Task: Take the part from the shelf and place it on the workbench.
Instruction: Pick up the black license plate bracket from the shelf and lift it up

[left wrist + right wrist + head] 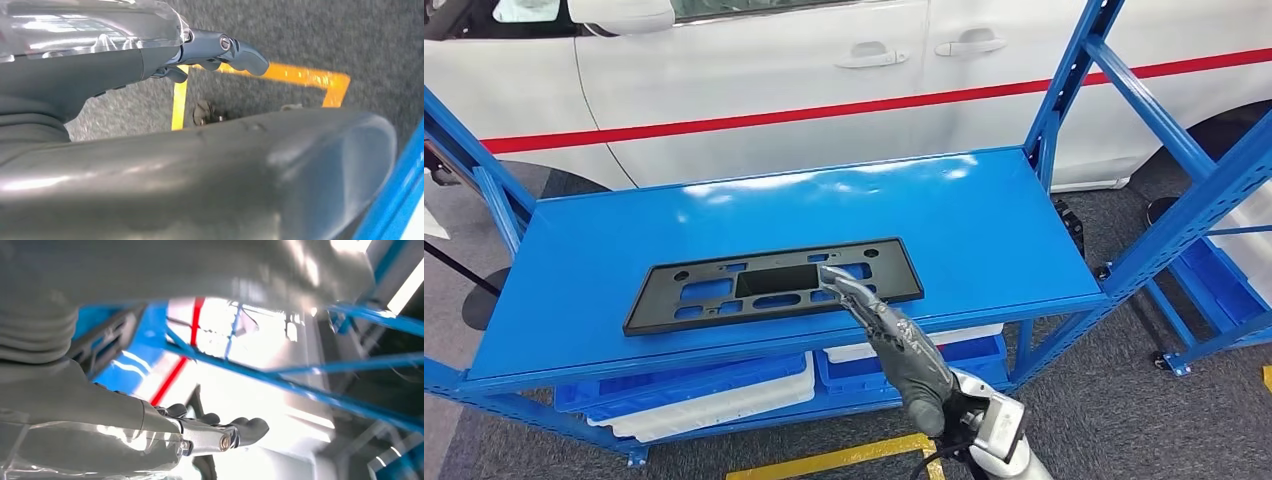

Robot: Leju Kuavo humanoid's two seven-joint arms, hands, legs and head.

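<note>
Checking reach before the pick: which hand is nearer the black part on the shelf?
Right. The right hand reaches over the black part, fingertips at it. The left hand hangs over the floor.

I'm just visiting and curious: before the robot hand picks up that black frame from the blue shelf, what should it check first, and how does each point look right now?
1. Black frame lies flat on the blue shelf: ok.
2. Right robot hand reaches the frame: ok, its fingertips are over the frame's near edge.
3. Right robot hand has a grip on the frame: not ok, no closed hold is visible; actual contact cannot tell.
4. Nothing else lies on the shelf top around the frame: ok.
5. Left robot hand free: ok, it hangs over the grey floor holding nothing.
6. Workbench ready to receive it: cannot tell.
</note>
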